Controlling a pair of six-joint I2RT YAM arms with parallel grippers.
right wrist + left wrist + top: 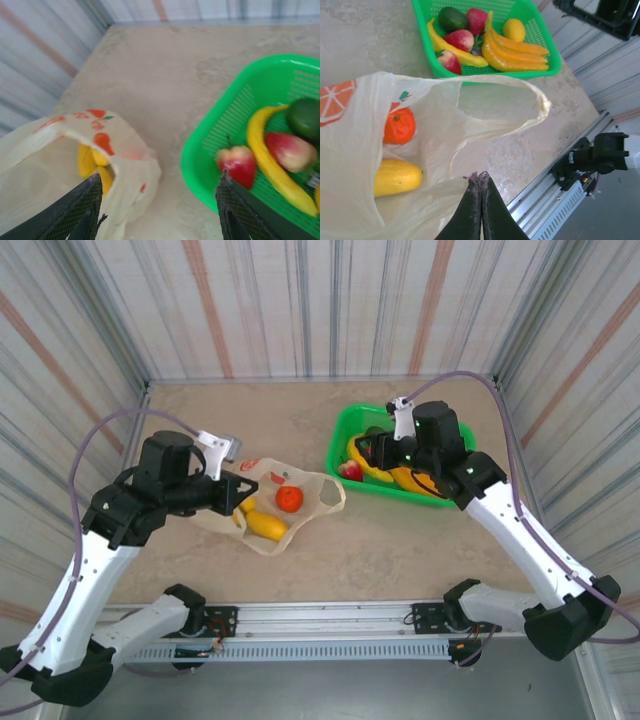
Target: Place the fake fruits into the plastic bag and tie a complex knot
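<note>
The desk carries everything. The plastic bag lies on its left half, nearer the near edge than the far one, with its mouth turned toward the right. The green basket sits on the right half, toward the far edge, just beside the bag's loop handle.

The left tool has its jaws pressed together above the bag, holding nothing, and the mouth stands open. The right tool hangs over the basket's left side with its jaws apart and nothing between them.

Of the fake fruits, most are in the basket: a bunch of bananas, a single banana, red apples, a dark green fruit and a lemon. Inside the bag lie an orange and several yellow fruits.

The step in hand looks like the loading of fruit, with much of it to do; no knot has been started. The next move calls for the right tool to drop onto one fruit. The apple at the basket's left side lies closest under it. The tool would then close on it, lift clear of the basket wall, carry it left to the open mouth and let go inside. Meanwhile the left tool should grip the rim and hold it up, since the slack film might otherwise fall shut.
</note>
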